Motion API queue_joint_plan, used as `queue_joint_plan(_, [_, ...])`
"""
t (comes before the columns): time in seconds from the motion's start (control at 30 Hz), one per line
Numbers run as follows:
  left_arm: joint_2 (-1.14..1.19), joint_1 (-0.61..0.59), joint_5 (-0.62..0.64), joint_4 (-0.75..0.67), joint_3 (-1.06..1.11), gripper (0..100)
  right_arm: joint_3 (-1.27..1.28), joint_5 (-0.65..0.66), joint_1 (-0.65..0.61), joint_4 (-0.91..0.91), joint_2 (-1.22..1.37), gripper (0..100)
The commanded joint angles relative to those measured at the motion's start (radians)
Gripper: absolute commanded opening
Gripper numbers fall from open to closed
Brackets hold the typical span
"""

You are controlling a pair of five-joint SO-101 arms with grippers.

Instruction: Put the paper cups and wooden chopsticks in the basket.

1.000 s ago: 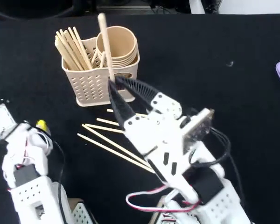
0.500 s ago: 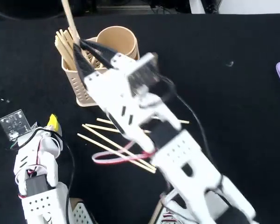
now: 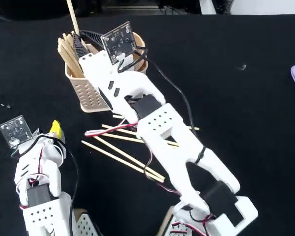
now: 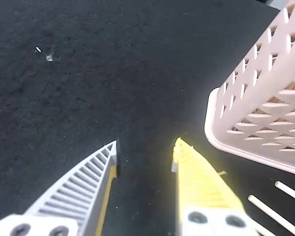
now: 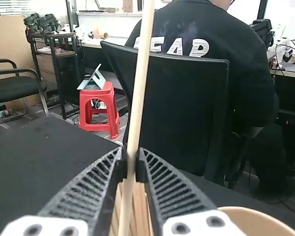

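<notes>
Right claw (image 5: 130,158), clamped on an upright pale wooden chopstick (image 5: 142,73), we locate directly above the beige perforated basket (image 3: 88,96), upper left.

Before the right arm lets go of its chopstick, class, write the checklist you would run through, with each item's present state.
1. Right pincer shut on held chopstick: ok.
2. Pincer above the chopstick side of the basket: ok.
3. Chopstick's lower tip inside basket: cannot tell, hidden.
4. Left pincer open, apart from basket: ok.
5. Loose chopsticks all collected: not ok, several lie on the table.
</notes>
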Motion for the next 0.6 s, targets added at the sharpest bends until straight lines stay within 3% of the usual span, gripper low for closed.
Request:
queue_joint_plan(0.0, [-0.015,0.013,-0.006,0.006,0.021,19,0.042,0.002,0.017,0.008,-0.045,1.2])
queue_joint_plan(0.33, [-0.015,0.013,-0.006,0.006,0.021,19,0.025,0.098,0.017,0.003,-0.059,1.2])
queue_joint_plan(0.57, [-0.014,0.012,-0.006,0.006,0.021,19,-0.015,0.095,0.020,0.005,-0.059,1.2])
